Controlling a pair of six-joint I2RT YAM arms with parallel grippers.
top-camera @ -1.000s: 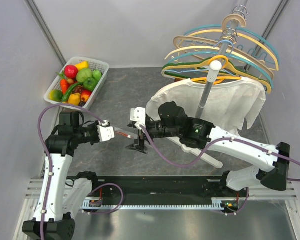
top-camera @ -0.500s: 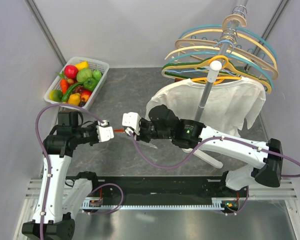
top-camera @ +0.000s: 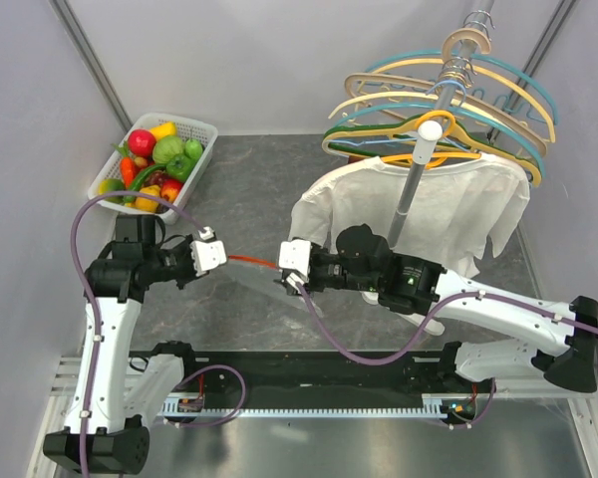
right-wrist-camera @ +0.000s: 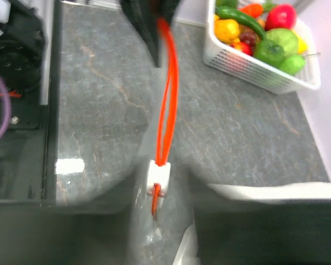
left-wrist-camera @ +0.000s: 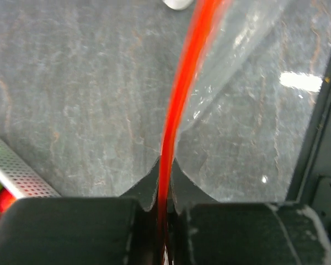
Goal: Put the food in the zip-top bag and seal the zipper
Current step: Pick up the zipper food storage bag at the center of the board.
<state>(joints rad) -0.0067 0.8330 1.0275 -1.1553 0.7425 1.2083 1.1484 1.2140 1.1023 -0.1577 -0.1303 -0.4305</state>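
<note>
Overhead; close wrist views seemingly share zipper point(left-wrist-camera: 176, 110).

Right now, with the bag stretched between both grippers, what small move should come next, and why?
Probably the right gripper should pull the white slider away from the left gripper, which is shut on the zipper. The zipper's two strands stand apart between them, so the zip-top bag is partly open, while the food lies in the basket.

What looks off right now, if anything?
The zip-top bag looks empty, its zipper pinched by the left gripper with the slider at the right gripper, yet all visible food sits in the white basket, far left. The zipper's two strands gape apart.
</note>
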